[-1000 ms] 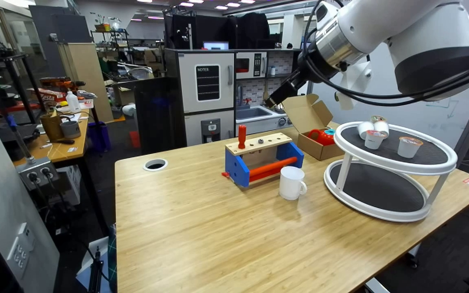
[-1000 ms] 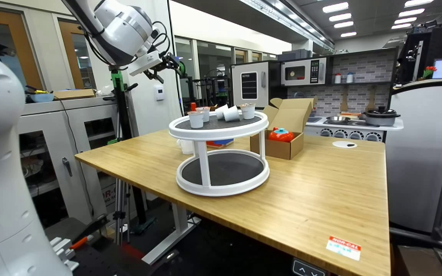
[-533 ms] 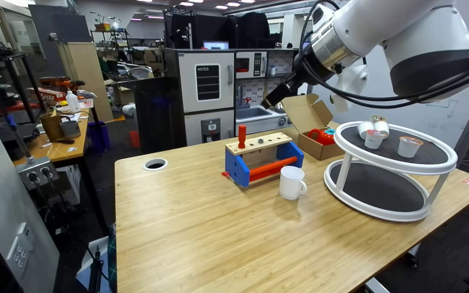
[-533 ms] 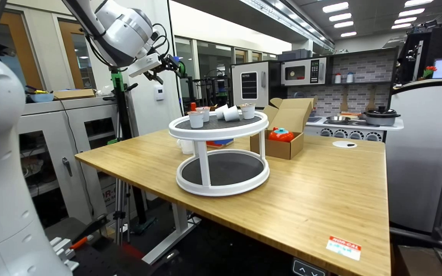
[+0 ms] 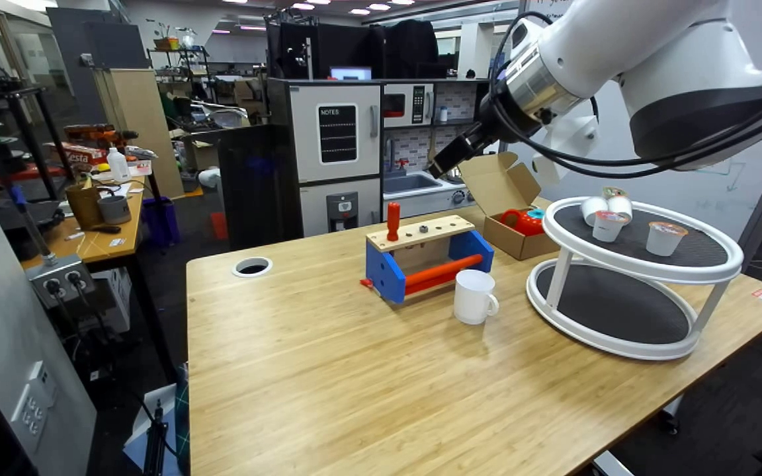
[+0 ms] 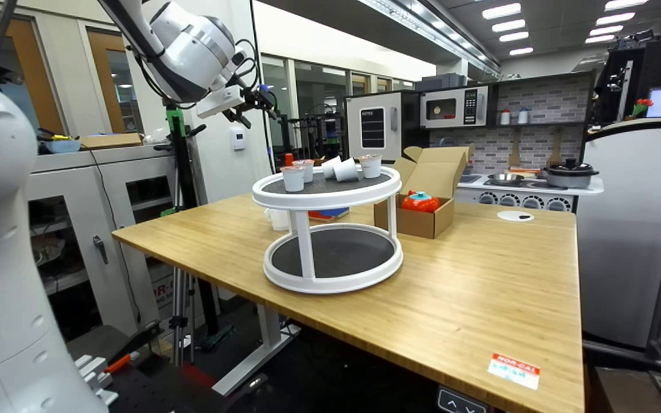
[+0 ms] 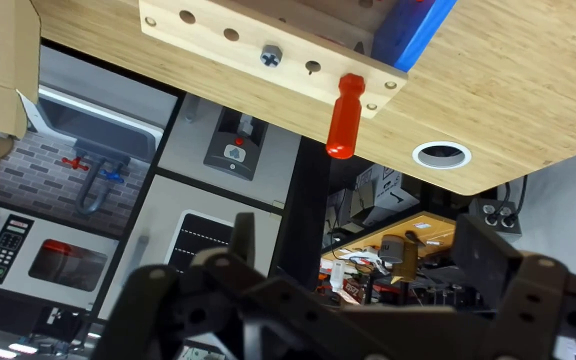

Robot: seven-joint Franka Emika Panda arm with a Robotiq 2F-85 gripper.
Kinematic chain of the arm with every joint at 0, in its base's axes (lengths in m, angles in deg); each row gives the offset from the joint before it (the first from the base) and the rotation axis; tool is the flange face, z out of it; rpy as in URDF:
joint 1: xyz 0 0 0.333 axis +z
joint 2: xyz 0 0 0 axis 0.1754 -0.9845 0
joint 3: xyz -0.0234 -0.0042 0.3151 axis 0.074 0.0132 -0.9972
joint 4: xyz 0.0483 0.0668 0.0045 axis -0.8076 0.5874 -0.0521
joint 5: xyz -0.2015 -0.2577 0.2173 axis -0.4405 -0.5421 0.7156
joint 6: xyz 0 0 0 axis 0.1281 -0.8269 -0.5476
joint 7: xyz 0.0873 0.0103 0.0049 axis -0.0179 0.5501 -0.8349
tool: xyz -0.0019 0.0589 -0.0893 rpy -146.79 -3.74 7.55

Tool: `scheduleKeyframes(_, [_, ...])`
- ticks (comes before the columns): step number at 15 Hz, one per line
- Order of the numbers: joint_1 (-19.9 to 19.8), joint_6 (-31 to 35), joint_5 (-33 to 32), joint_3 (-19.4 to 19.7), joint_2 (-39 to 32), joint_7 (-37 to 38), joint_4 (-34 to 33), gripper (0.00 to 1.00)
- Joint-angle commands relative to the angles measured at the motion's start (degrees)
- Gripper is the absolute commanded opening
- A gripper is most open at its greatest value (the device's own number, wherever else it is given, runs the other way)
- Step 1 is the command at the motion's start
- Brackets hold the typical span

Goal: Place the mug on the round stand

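Observation:
The white mug (image 5: 472, 297) stands upright on the table, its handle towards the round stand. In an exterior view the mug (image 6: 278, 219) is partly hidden behind the stand. The round stand (image 6: 330, 202) has two dark tiers with white rims; it also shows in an exterior view (image 5: 659, 270). Its lower tier is bare. My gripper (image 5: 435, 169) is high above the table's far side, apart from the mug; it also shows in an exterior view (image 6: 261, 117). In the wrist view the gripper (image 7: 354, 227) has its fingers wide apart with nothing between them. Mug and stand are outside the wrist view.
Several small white cups (image 5: 609, 226) sit on the stand's upper tier. A blue, red and wooden toy bench (image 5: 421, 239) with an upright red screwdriver (image 7: 346, 117) is close behind the mug. An open cardboard box (image 5: 520, 244) holding a red teapot (image 6: 420, 202) stands behind the stand.
The arm and gripper have shifted slightly, a little to the right and down in an exterior view. The mug, stand and other objects have not moved.

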Motion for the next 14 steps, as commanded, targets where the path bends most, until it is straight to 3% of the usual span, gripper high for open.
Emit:
scheduleKeyframes(1, [0.1,0.6,-1.2,0.3,-2.3,4.1,-1.1,1.0])
scheduleKeyframes(7, [1.1,0.8,-1.5,0.1,-5.5,7.7,0.2,1.0])
scheduleKeyframes(14, [1.5,0.1,0.1,-0.2,-6.5,6.9,1.0,1.0])
